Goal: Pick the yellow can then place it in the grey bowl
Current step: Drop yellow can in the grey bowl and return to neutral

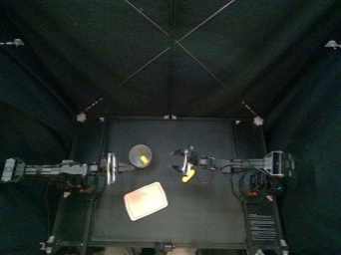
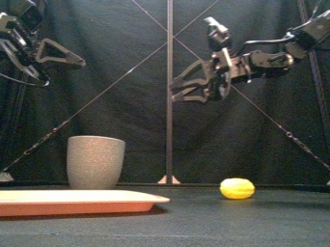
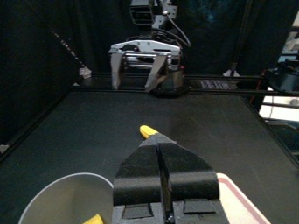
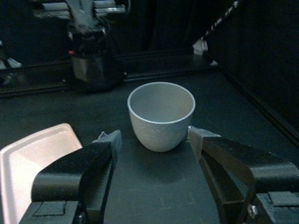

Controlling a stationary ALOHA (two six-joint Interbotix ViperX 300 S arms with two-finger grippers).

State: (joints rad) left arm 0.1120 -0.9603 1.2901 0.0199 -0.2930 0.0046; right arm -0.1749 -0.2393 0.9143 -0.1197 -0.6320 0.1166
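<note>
One yellow can (image 2: 234,188): lying small and rounded, nearer table's (image 1: 213,214) right edge.
Right gripper (image 2: 194,94): hovering, jaws gaping wide.
Left gripper (image 3: 160,149): jaws pressing together.

The grey cup (image 2: 96,161) in front of me looks matt and speckled, like stoneware. The yellow can (image 2: 236,188) looks like smooth plastic with a slight sheen. The pink tray (image 2: 77,201) is smooth and matt, and my table (image 2: 258,217) is matt black.
</note>
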